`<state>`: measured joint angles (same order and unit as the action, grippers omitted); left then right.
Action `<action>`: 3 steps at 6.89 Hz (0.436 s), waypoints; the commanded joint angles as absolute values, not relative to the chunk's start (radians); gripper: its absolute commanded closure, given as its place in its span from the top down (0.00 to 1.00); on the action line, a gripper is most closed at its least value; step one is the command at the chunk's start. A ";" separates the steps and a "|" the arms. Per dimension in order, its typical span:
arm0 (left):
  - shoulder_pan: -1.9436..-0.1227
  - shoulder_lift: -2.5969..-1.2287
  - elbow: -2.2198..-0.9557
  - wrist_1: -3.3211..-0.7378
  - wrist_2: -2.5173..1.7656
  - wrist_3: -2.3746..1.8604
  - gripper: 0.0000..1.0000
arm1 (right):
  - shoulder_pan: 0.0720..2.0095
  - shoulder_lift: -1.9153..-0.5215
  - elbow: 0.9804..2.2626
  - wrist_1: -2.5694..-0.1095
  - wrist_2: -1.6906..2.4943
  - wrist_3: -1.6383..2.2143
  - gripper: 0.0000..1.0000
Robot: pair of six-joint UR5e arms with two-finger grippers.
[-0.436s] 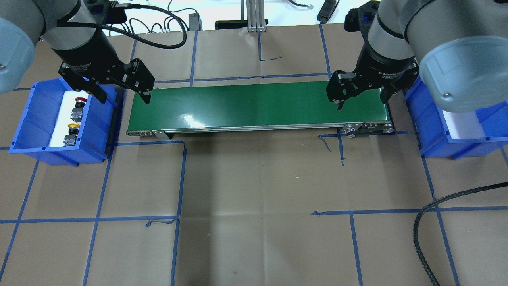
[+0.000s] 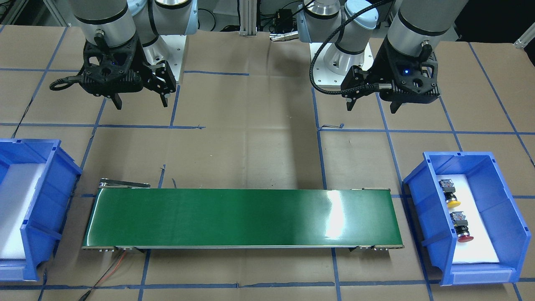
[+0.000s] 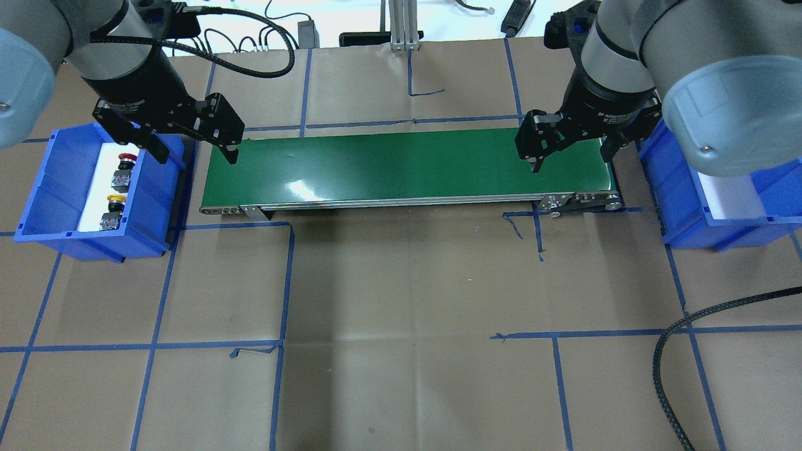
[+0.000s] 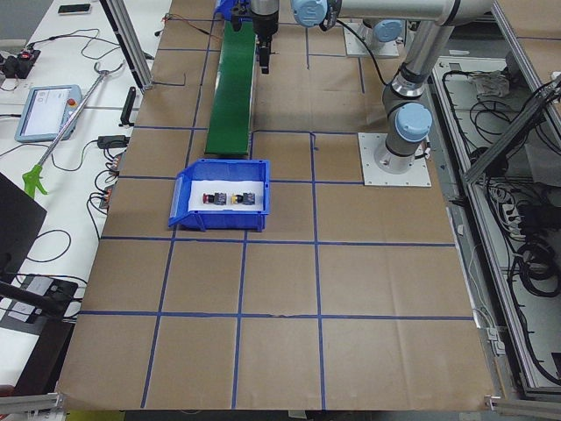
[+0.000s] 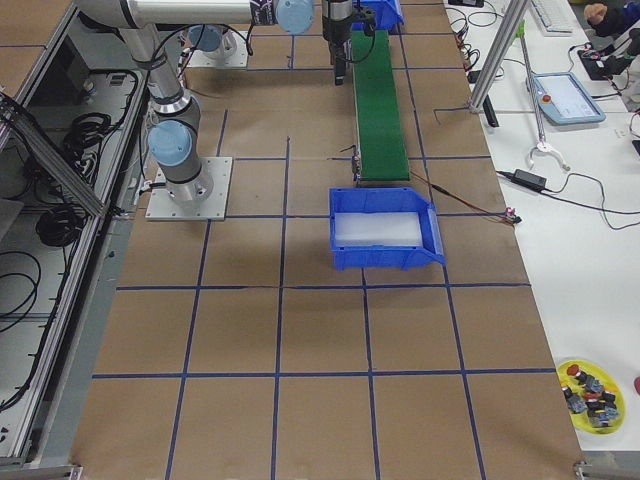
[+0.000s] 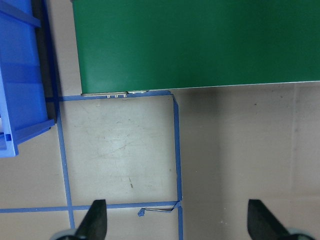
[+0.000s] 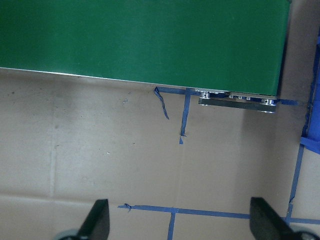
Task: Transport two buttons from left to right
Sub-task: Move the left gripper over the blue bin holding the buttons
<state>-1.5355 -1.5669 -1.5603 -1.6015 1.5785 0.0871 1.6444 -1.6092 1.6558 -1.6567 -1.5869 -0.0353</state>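
Note:
Two buttons lie in the blue left bin on its white liner: a red-capped button and a yellow-capped button. The front-facing view shows the yellow button and the red button in that bin. My left gripper hangs open and empty, high over the paper in front of the conveyor's left end. My right gripper hangs open and empty over the paper in front of the belt's right end. Both wrist views show wide-apart fingers with nothing between them.
A green conveyor belt runs between the two bins. The blue right bin holds only a white liner. A black cable hangs in the air at the front right. Blue tape lines grid the brown paper.

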 commanded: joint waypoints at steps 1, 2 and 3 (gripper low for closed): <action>-1.536 -1.565 -1.563 -1.601 1.578 0.090 1.00 | 1.644 -1.609 1.654 -1.657 -1.586 -0.035 1.00; -1.536 -1.562 -1.568 -1.601 1.578 0.091 1.00 | 1.644 -1.609 1.654 -1.657 -1.586 -0.035 1.00; -1.536 -1.560 -1.569 -1.601 1.578 0.092 1.00 | 1.644 -1.609 1.654 -1.657 -1.586 -0.035 1.00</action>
